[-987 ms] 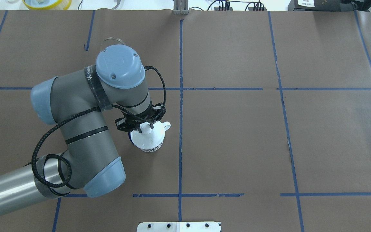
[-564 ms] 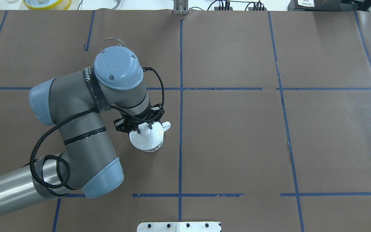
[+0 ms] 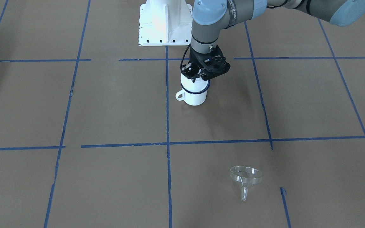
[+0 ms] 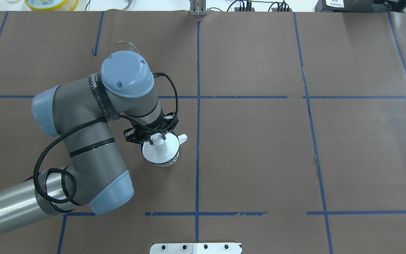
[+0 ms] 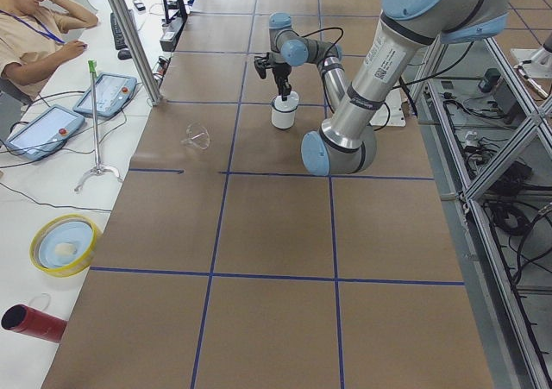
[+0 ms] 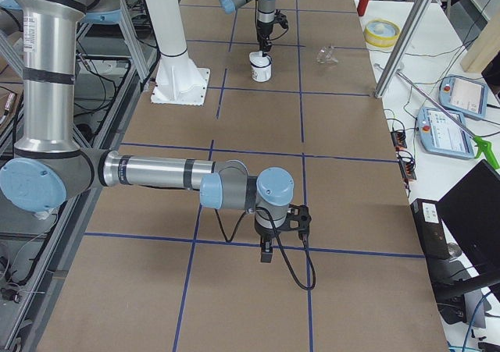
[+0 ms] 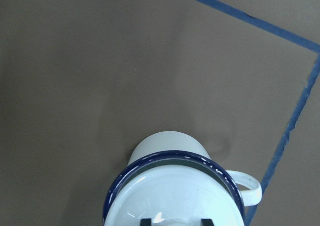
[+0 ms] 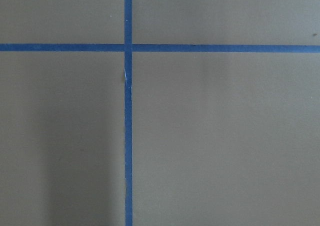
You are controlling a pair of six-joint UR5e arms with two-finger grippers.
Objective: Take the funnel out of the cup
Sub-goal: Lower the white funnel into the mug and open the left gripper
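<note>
1. The funnel (image 3: 246,178) is out of the cup (image 3: 195,95). It lies tipped over on the table (image 3: 106,104), well apart from the cup, farther from the robot and toward its left.
2. In the front view the funnel's wide rim is nearer the robot and its spout points toward the operators' side. In the overhead view the left arm hides all of it but an arc of the rim.
3. The cup stands upright just to the robot's left of a blue tape line (image 3: 167,104). Its handle points toward that line.
4. A white lid (image 4: 160,153) fills the cup's mouth, and the dark blue rim shows around it in the left wrist view. Whether the lid is fully seated I cannot tell.
5. The left gripper (image 4: 158,141) points straight down over the cup, its fingers (image 4: 152,142) pinching the lid's knob between them.
6. The right gripper (image 6: 266,254) hangs over the table far from the cup, pointing down. Only the right side view shows it, so I cannot tell whether its fingers are spread or together.
7. The right wrist view shows only brown paper and two crossing tape lines.
8. An operator (image 5: 34,18) sits past the table's far edge in the left side view, with two tablets (image 5: 108,93) on the white bench beside the table.
</note>
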